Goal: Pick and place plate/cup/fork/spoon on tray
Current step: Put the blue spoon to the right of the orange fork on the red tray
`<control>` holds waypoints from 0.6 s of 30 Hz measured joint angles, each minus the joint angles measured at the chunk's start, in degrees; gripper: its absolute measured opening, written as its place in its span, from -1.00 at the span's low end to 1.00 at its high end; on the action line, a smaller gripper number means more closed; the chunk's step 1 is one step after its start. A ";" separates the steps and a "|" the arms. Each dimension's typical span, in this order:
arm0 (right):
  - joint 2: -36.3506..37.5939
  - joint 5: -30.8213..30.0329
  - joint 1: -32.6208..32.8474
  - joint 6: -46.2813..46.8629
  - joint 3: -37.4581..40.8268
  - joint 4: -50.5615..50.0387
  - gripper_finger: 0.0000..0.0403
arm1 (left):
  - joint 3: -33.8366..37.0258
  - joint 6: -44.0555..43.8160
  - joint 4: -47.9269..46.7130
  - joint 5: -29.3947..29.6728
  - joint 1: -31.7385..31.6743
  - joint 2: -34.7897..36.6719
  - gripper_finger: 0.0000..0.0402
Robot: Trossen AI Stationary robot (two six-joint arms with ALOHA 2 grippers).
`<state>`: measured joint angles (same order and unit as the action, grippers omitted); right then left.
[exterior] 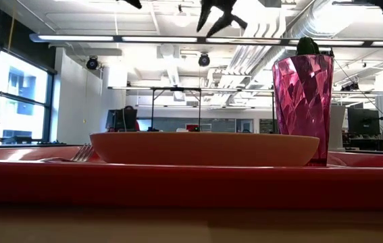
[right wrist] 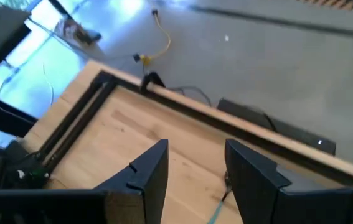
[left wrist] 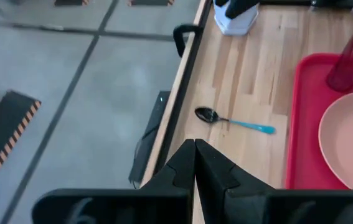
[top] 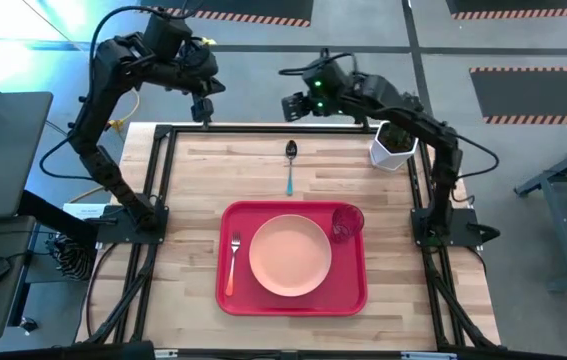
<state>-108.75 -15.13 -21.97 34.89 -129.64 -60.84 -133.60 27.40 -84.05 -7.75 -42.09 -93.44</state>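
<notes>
- We see a wooden surface [top: 193, 200] with the tray [top: 353, 295] holding plate [top: 290, 255], cup [top: 347, 222] and fork [top: 233, 262].
- The spoon [top: 290, 165] lies beyond the tray's far edge.
- Our right end effector [top: 293, 106] hovers released above the spoon, probably to grasp it; the left end effector [top: 201, 108] waits clenched.

One of each piece of tableware, one pot, two arms.

On the wooden table: one large flat red plastic tray [top: 355, 300], one round peach-pink plastic plate [top: 290, 255], one translucent red-pink tumbler [top: 347, 222], one slim fork with an orange-red handle [top: 233, 265], one slim spoon with a teal-blue handle [top: 290, 166], and one white pot holding a green plant [top: 391, 147]. Two dark robot arms, each with a single two-finger gripper: left gripper [top: 203, 110], right gripper [top: 294, 105].
</notes>
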 joint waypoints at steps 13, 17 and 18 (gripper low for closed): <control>-9.53 7.60 -3.75 7.03 0.00 -7.41 -0.26 | 0.00 -1.82 -3.19 0.00 -2.42 -0.01 -1.00; -11.58 8.13 -3.92 9.21 0.00 -8.42 -0.26 | 0.00 -1.80 -3.13 -0.01 -2.57 -0.01 -1.00; -12.09 8.64 -3.92 9.88 0.00 -8.33 -0.26 | 0.00 -1.77 -3.13 -0.01 -2.57 -0.01 -1.00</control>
<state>-120.84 -6.49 -25.89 44.76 -129.64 -69.17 -133.60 25.62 -87.18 -7.76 -44.66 -93.45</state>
